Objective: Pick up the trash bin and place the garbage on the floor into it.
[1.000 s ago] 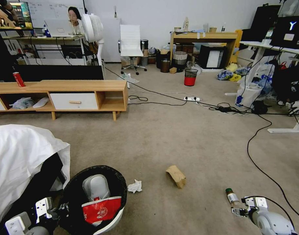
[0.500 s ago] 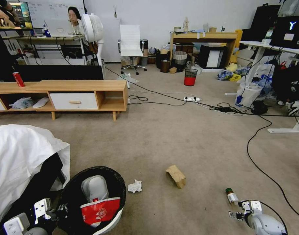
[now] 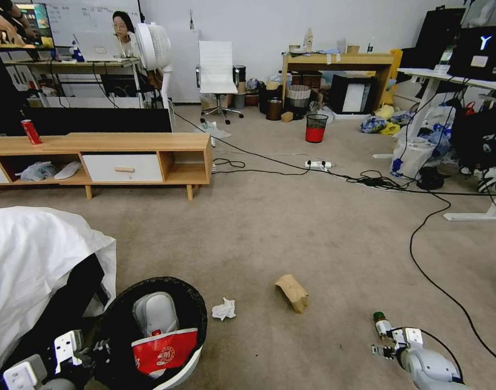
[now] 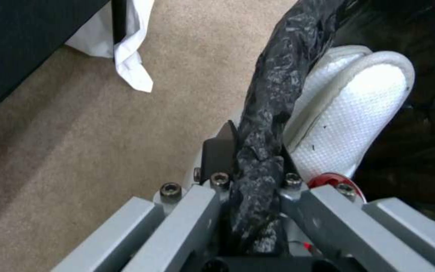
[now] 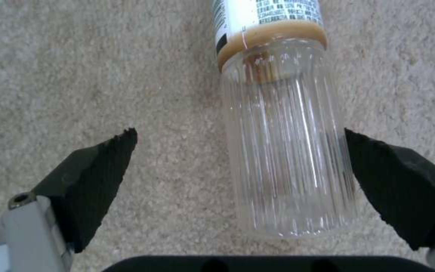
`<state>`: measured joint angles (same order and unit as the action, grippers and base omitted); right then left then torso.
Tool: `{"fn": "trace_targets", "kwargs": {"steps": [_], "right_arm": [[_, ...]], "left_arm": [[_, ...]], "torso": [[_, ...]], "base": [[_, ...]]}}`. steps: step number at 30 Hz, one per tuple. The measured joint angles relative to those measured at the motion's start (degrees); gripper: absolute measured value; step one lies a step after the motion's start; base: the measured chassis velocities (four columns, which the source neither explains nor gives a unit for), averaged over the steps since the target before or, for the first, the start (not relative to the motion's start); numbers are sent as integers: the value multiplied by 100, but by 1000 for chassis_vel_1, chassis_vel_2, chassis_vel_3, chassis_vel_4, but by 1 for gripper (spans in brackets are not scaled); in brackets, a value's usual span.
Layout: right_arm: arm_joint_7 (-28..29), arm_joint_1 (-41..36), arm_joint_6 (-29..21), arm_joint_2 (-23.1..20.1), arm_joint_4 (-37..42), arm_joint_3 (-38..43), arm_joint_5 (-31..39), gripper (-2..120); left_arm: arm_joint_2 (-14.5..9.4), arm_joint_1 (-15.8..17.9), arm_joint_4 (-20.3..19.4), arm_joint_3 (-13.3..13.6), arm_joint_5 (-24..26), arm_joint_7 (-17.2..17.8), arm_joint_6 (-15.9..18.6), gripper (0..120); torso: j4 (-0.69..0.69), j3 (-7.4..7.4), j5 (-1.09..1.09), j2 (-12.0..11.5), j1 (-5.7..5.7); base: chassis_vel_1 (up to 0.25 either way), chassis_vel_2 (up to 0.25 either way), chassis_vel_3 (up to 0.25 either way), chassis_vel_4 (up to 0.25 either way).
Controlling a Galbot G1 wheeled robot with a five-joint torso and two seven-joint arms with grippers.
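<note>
L claw [image 4: 250, 166] grips trash bin [image 3: 118, 325] w/ wrapper [image 3: 164, 352] inside.

An office: desks [image 3: 334, 60], swivel chair [image 3: 216, 73], monitors [image 3: 20, 26].

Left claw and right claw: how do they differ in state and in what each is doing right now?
The left claw is shut on the trash bin at its bag-lined rim; the right claw is open. The left claw holds the bin beside the robot, with rubbish already inside; the right claw is low over the floor, its fingers either side of the clear bottle lying there, not yet closed on it. Both have grey bodies and dark pads.
</note>
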<state>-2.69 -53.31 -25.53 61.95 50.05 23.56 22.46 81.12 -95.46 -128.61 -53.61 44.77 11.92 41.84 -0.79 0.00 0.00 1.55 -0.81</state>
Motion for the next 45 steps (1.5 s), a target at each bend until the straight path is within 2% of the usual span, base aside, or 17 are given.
{"fn": "trace_targets", "kwargs": {"steps": [11,17,21,23,24,28,31,36,45], "right_arm": [[50,159,172,113,-338,-72,-160,99],[81,205,246,123,-462,-75,-220,76],[120,146,247,48,-407,-57,-215,67],[171,71,244,-32,-351,-33,-194,57],[171,71,244,-32,-351,-33,-194,57],[213,-56,233,-160,-208,-16,-159,42],[233,-129,232,-220,-116,5,-139,37],[246,-252,265,-284,25,20,-115,37],[356,-732,321,-531,849,168,204,37]], "left_arm": [[2,4,29,16,-1,-1,0,2],[-5,4,57,23,-7,-4,-3,2],[-10,4,59,24,-12,-4,-5,2],[-12,5,59,29,-13,-5,-6,2],[-12,5,59,29,-13,-5,-6,2],[-12,29,59,38,-17,-5,-6,2],[-5,34,59,49,-23,-4,-6,2],[6,35,43,56,-34,-2,-5,2],[3,25,-28,70,-30,10,16,2]], "torso": [[0,0,0,0,0],[3,-1,-1,2,1],[5,-1,3,1,1],[-2,0,0,1,1],[-2,0,0,1,1],[-2,0,1,1,1],[-2,0,0,0,1],[-2,0,0,0,0],[-1,0,1,0,0]], "base": [[0,0,0,0],[0,0,0,0],[0,0,0,0],[0,0,0,0],[0,0,0,0],[0,0,0,0],[0,0,0,0],[0,0,0,0],[0,0,0,0]]}}
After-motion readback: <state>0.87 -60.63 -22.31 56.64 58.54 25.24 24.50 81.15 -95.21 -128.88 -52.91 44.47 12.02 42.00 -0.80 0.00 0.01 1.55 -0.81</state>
